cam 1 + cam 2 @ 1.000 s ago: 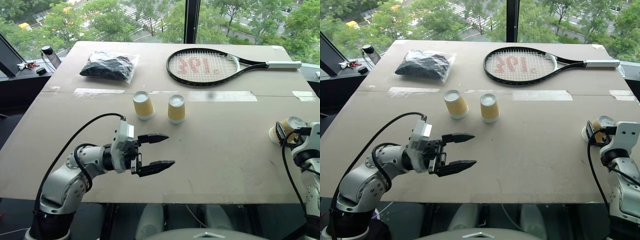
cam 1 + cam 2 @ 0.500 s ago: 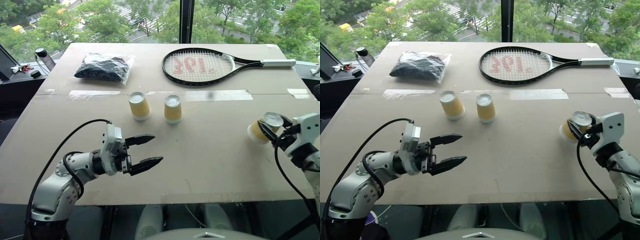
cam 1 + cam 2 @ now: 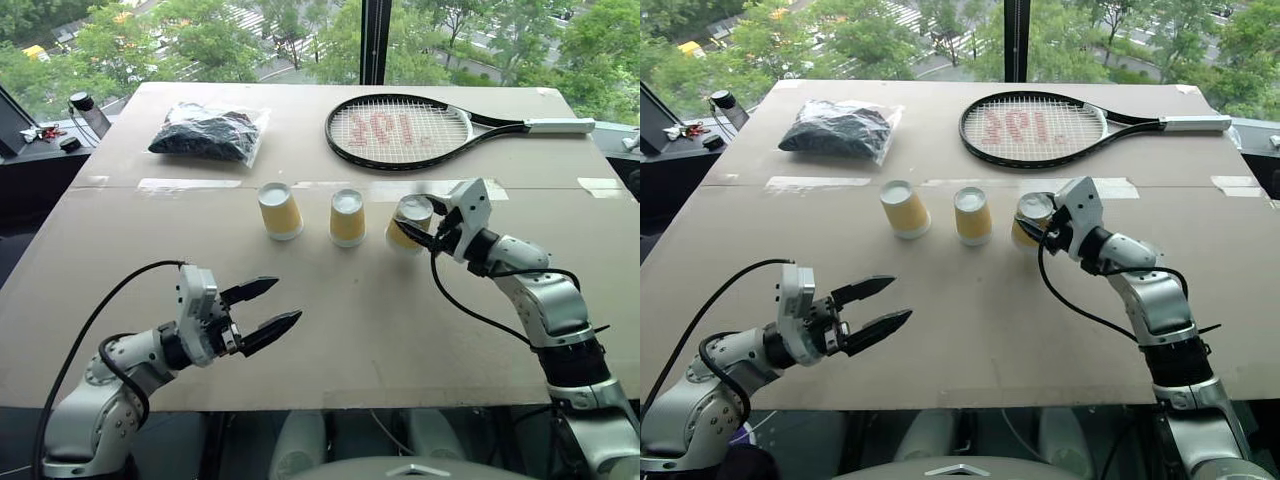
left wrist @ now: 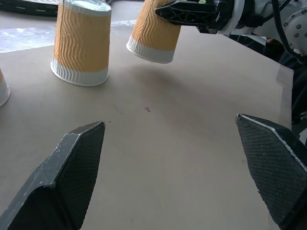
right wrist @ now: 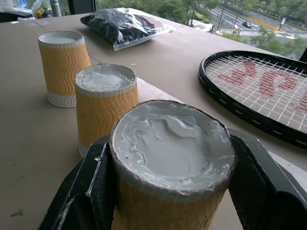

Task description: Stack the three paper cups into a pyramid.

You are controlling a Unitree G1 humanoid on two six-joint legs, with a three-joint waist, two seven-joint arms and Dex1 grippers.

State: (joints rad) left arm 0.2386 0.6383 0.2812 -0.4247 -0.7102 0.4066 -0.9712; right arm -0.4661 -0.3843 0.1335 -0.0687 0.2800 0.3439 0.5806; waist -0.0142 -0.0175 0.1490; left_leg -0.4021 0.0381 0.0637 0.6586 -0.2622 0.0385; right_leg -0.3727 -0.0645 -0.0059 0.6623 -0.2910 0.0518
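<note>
The right gripper point(image 3: 418, 228) is clamped on the third paper cup point(image 3: 408, 224) — tilted, airborne, just right of the two upside-down cups point(image 3: 314, 213) mid-table; left gripper point(image 3: 262, 308) gapes, well clear.

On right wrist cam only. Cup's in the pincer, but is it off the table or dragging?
Observer: Off the table. The held cup hangs tilted in the right pincer, with its shadow on the table beneath it.
Operator: Left arm?
Observer: The left pincer is open and empty, hovering over the near part of the table and touching nothing.
Operator: Held cup clear of the other two?
Observer: Yes. From the head camera there is a gap between it and the middle cup on its left. The left cup stands further left, and both are upside down.
</note>
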